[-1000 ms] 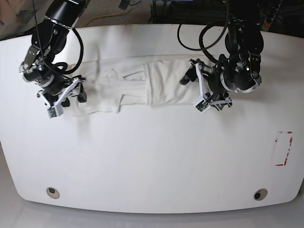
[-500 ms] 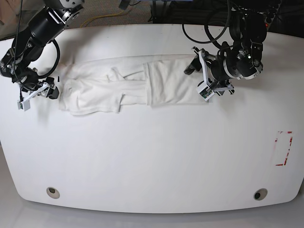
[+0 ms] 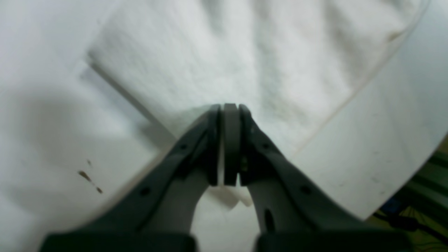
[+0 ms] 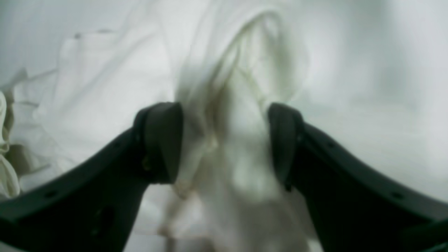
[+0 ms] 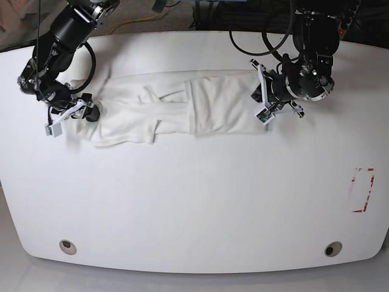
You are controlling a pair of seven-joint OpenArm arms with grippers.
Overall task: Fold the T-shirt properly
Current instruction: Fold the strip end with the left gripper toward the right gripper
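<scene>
The white T-shirt (image 5: pixel 182 109) lies as a long folded band across the far part of the table, print hidden. My left gripper (image 5: pixel 262 107) sits at the band's right end. In the left wrist view the left gripper (image 3: pixel 227 106) is shut, with a thin edge of the T-shirt (image 3: pixel 245 52) pinched between its pads. My right gripper (image 5: pixel 87 113) is at the band's left end. In the right wrist view the right gripper (image 4: pixel 225 140) stands open, its fingers on either side of a bunched ridge of the T-shirt (image 4: pixel 105 87).
The white table (image 5: pixel 194 201) has a red tape rectangle (image 5: pixel 363 190) at the right and two round holes (image 5: pixel 68 246) (image 5: pixel 331 249) near the front edge. Cables hang behind the far edge. The table's rim (image 3: pixel 402 168) runs close to the left gripper.
My left gripper has shut on the shirt's right end. The right arm swung out to the left, then came back to the shirt's left end, still open.
</scene>
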